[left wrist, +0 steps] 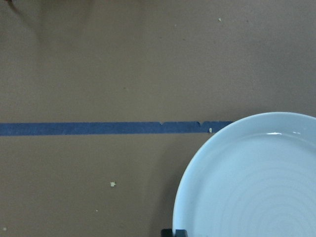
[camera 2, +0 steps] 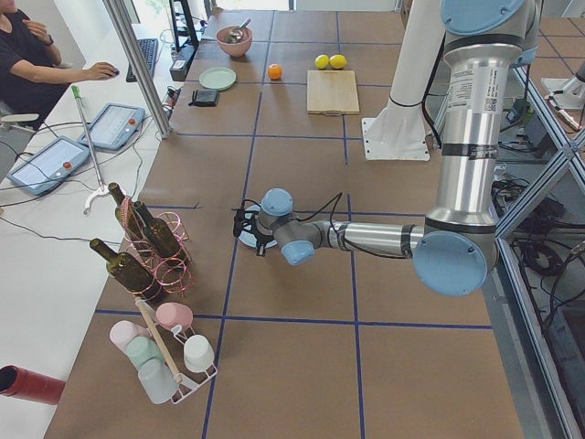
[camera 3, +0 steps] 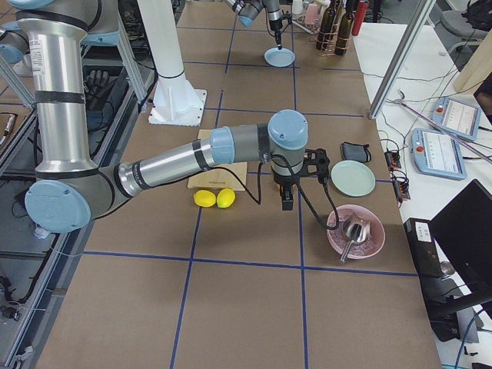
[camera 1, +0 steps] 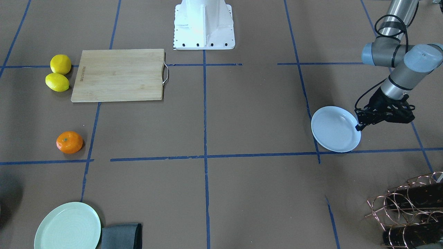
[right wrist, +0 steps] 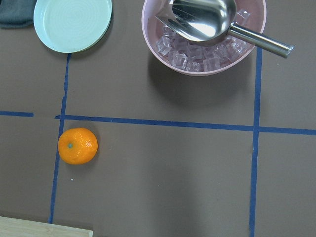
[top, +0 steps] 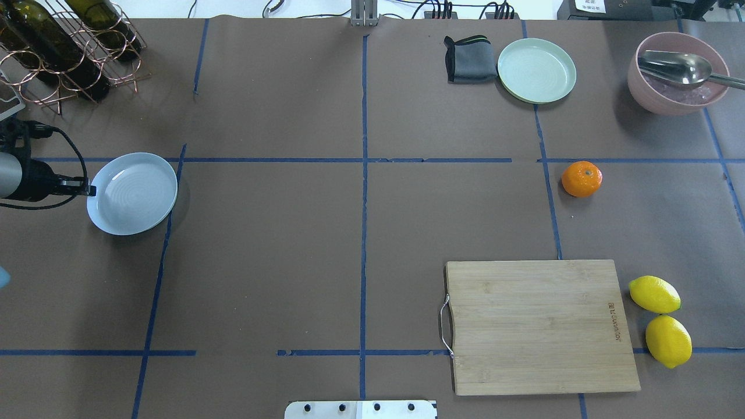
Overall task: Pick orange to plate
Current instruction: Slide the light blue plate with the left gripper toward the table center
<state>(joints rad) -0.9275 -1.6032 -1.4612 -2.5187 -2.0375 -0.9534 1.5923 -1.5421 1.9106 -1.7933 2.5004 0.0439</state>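
A: What else sits on the counter [top: 291,262]?

B: On my feed I see a wooden cutting board [top: 538,326], with two lemons [top: 654,294] just beside the edge opposite its handle. Along the far edge, a mint-green plate [top: 536,70] lies just beside a folded grey cloth [top: 470,59].

A: Anything else?

B: A pink bowl [top: 669,106] of ice cubes [right wrist: 195,57] with a metal scoop [top: 678,67] in it, and a wire rack [top: 70,64] with wine bottles [top: 35,35].

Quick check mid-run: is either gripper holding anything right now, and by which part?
The left gripper looks pinched on the plate at its rim. The orange lies free on the table; the right gripper holds nothing.
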